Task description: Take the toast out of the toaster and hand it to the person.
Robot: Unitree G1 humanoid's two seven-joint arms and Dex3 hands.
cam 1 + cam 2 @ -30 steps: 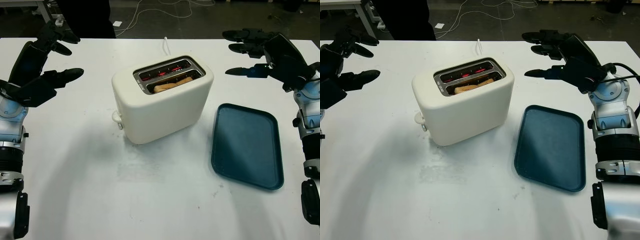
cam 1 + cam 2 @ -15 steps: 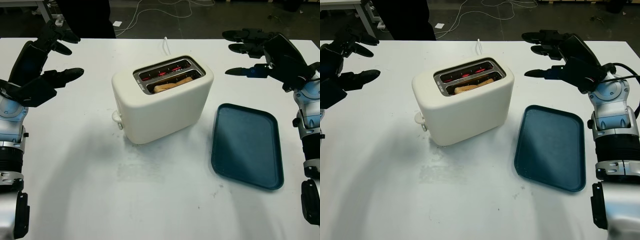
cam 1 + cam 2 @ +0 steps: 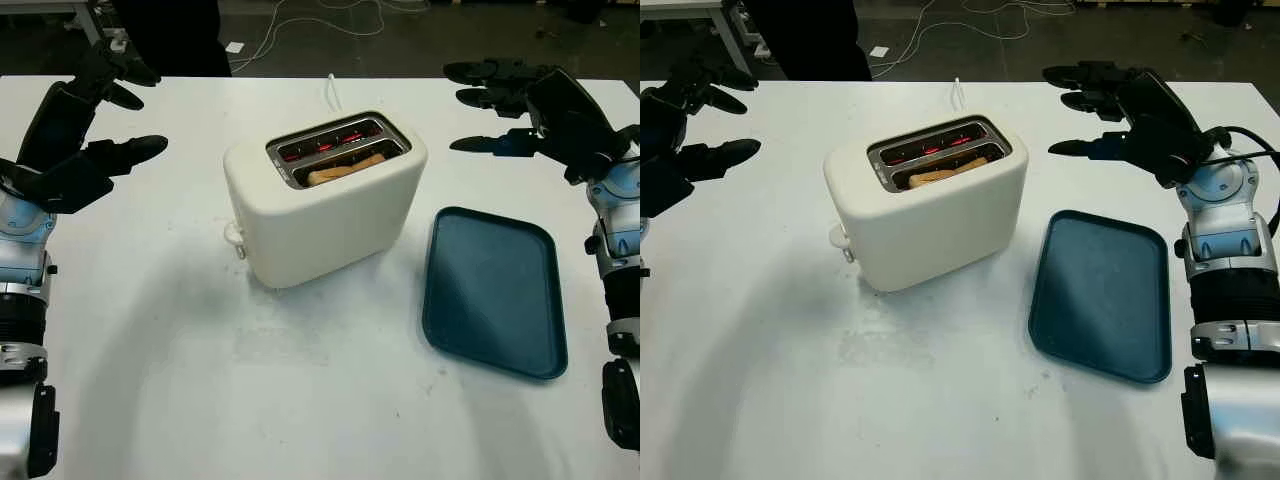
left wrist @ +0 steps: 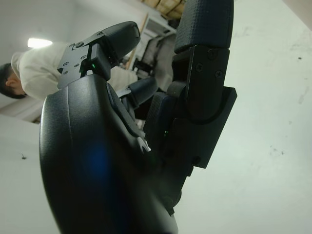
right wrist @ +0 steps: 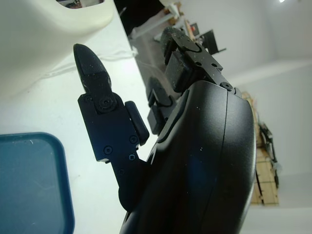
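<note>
A cream two-slot toaster point(image 3: 322, 208) stands at the middle of the white table point(image 3: 300, 400). A slice of toast point(image 3: 346, 167) sits low in its nearer slot, and the far slot glows red. My left hand point(image 3: 100, 110) hangs open above the table's far left, well away from the toaster. My right hand point(image 3: 505, 105) is open above the far right, beyond the tray and to the right of the toaster. A person point(image 4: 29, 73) in a light top shows in the left wrist view.
A dark teal tray point(image 3: 492, 290) lies to the right of the toaster. A white cord point(image 3: 331, 92) runs off the table's far edge behind the toaster. A dark figure point(image 3: 170, 35) stands beyond the far left edge.
</note>
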